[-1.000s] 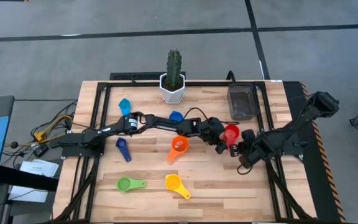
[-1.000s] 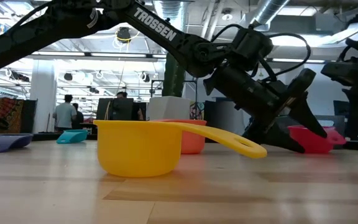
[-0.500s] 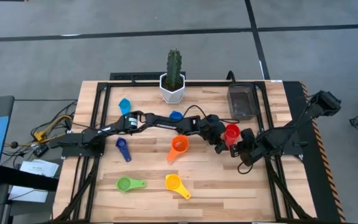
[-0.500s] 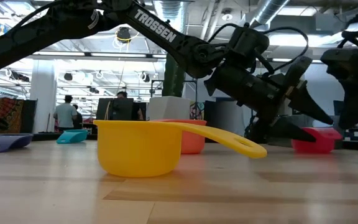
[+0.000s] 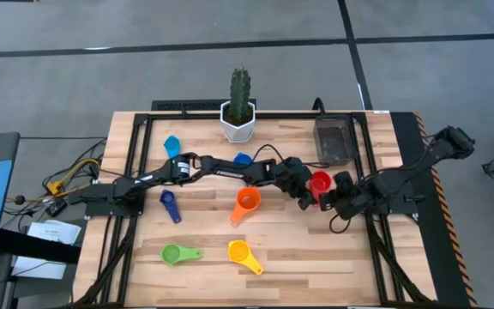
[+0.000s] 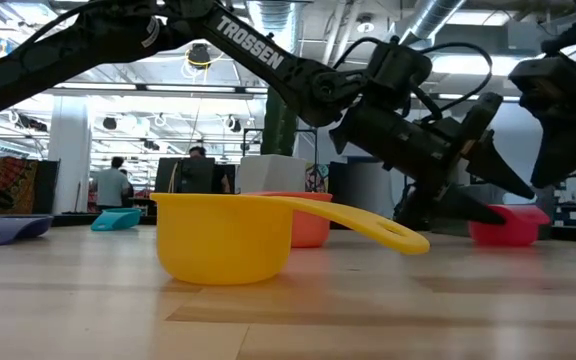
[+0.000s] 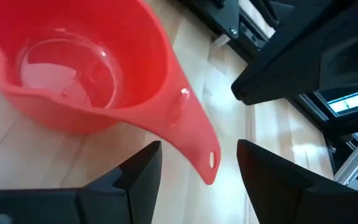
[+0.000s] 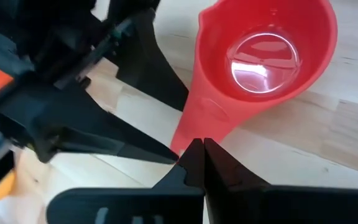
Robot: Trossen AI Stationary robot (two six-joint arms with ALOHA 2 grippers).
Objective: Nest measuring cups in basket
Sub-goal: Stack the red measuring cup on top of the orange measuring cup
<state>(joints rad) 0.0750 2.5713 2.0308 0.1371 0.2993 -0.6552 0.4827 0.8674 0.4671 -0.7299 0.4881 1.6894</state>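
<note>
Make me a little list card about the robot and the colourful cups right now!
red cup: on the table, upright, between both grippers
left gripper: open, fingers either side of the red cup's handle
right gripper: shut, tip raised clear of the red cup's handle
basket: back right of the table, nothing visible in it
orange cup: middle of the table
yellow cup: front, beside the green cup
cactus pot: back edge, middle
</note>
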